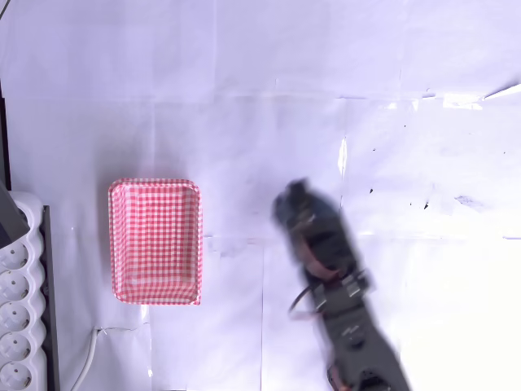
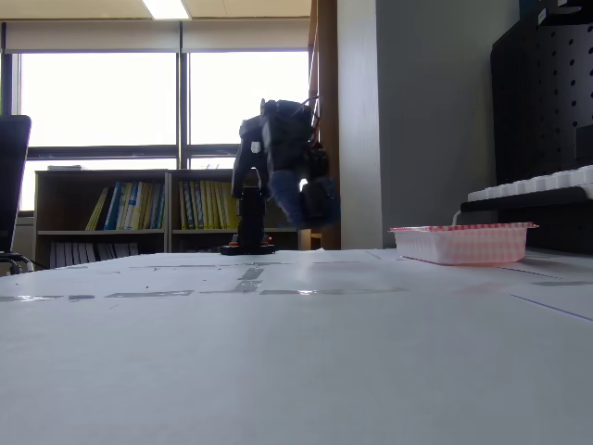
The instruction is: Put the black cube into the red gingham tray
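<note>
The black cube is nowhere I can pick out; it may be sitting inside the blurred hand (image 1: 291, 204), whose grip I cannot tell, hanging well right of the red gingham tray (image 1: 155, 241) overhead. Judging risk: a loose hold could be dropping it short onto the desk (image 1: 244, 122).

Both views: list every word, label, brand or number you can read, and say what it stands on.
None can be read.
Book spines on the shelf in the fixed view: too small and blurred.
Red gingham tray: checks only, no text.
Arm and gripper: motion-blurred, no readable marking.
White table covering: blank.
</note>
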`<control>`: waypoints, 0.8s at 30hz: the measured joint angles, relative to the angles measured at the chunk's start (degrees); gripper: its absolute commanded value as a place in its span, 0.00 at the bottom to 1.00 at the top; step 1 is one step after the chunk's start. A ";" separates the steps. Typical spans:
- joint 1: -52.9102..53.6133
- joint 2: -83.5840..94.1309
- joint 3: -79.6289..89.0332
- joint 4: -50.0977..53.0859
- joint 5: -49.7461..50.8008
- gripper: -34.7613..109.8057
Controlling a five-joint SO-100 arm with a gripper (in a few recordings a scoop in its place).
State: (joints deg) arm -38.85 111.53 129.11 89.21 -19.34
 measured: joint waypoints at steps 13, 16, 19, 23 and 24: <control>-18.02 27.33 36.65 -9.67 0.62 0.25; -18.90 32.52 36.74 -15.38 1.05 0.26; -19.25 36.12 36.74 -18.72 1.93 0.29; -19.25 39.02 36.74 -20.57 0.97 0.38; -19.25 39.11 36.74 -20.65 0.35 0.40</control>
State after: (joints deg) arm -58.10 150.64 165.85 68.55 -18.98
